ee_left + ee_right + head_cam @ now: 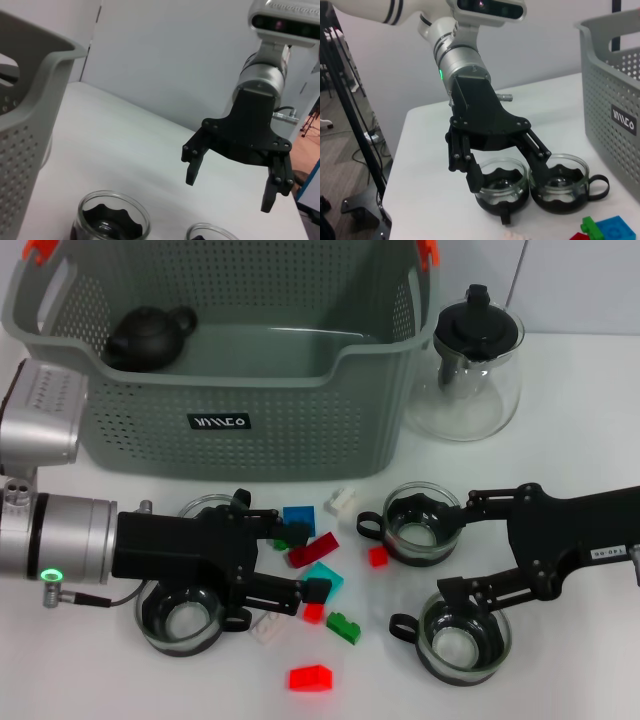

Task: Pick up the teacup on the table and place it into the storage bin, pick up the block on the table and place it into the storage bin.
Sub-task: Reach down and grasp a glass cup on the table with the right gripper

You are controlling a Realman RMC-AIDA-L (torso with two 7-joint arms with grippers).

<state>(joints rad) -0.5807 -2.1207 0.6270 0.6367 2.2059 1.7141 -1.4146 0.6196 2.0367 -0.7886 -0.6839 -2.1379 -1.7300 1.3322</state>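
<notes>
Four glass teacups stand on the table; two [180, 622] [205, 508] are by my left gripper [308, 562] and two [421, 526] [463, 640] by my right gripper [455, 542]. Loose blocks lie between them. The left gripper is open, low over the table, with nothing between its fingers. Also open, the right gripper hangs between its two teacups and holds nothing. The storage bin [230, 390] stands behind. The right wrist view shows the left gripper [507, 177] open above two teacups [565, 184].
A black teapot [148, 337] lies inside the bin at its left. A glass teapot with a black lid [470, 365] stands right of the bin. More blocks lie about: blue [298, 518], green [343, 626], red [310, 678], white [341, 500].
</notes>
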